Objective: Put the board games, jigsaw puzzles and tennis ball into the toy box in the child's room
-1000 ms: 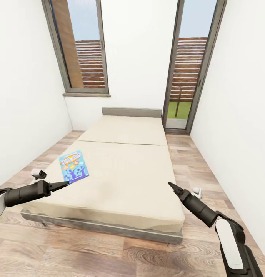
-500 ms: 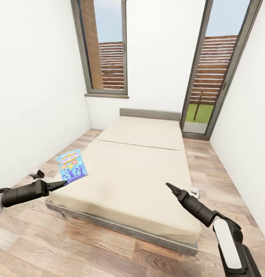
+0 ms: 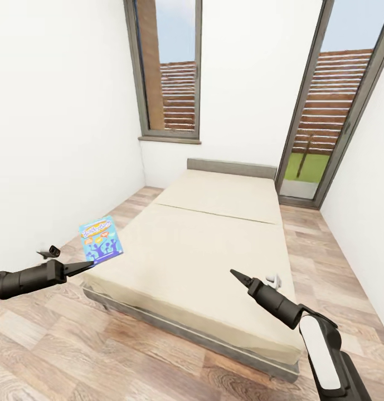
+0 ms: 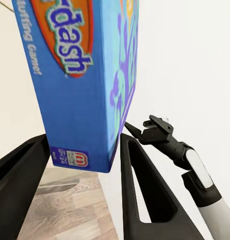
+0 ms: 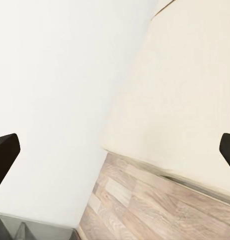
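Blue board game (image 3: 100,240), at eight o'clock off the bed (image 3: 214,245): left gripper (image 3: 84,267) is pinching its lower edge, carrying it upright for the toy box, while right gripper (image 3: 236,275), jaws spread, is hanging empty.

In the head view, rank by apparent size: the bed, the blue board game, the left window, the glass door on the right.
1. Bed, by far.
2. Glass door and left window: the door is the larger, and both are cut off at the top.
3. Blue board game, smallest, held in the left tool.
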`<state>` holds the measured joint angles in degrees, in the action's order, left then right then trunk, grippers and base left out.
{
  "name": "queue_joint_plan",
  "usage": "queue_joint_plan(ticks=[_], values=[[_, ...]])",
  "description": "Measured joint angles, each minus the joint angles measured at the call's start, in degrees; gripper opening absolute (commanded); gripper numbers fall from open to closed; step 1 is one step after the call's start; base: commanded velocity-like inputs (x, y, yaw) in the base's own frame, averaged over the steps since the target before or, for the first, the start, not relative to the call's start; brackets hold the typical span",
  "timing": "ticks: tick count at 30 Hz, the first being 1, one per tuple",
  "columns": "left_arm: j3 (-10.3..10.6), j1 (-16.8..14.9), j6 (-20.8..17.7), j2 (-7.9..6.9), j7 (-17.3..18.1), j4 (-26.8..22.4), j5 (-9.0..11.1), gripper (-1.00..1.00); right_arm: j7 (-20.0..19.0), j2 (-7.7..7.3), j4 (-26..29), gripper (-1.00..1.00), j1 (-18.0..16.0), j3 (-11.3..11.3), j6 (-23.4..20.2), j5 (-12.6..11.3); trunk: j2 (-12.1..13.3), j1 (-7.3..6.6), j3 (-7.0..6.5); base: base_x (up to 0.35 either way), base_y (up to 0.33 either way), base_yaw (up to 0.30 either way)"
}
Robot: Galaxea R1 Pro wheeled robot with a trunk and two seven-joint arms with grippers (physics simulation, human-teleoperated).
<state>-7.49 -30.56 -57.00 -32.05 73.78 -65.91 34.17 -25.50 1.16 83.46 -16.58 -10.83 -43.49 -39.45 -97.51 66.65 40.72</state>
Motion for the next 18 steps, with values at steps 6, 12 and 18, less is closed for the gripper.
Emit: queue_joint_plan(ticks=[6,12,18], values=[[0.03,0.00,-0.01,0.02,0.00,0.00,0.01,-1.00,-0.01,-0.08,-0.06,1.00,0.02,0.01,-0.01,0.03,2.41,-1.32,-1.08,0.000,0.000,0.001],[0.07,0.02,0.01,0.07,0.00,-0.01,-0.01,-1.00,0.03,-0.06,0.76,1.00,0.03,0.05,-0.06,0.03,4.81,-2.64,-2.15,0.000,0.000,0.119],[0.08,0.02,0.05,0.07,0.00,0.01,-0.22,-1.00,0.44,0.00,1.94,1.00,0.01,0.30,-0.22,0.16,7.22,-3.95,-3.12,0.000,0.000,0.271]])
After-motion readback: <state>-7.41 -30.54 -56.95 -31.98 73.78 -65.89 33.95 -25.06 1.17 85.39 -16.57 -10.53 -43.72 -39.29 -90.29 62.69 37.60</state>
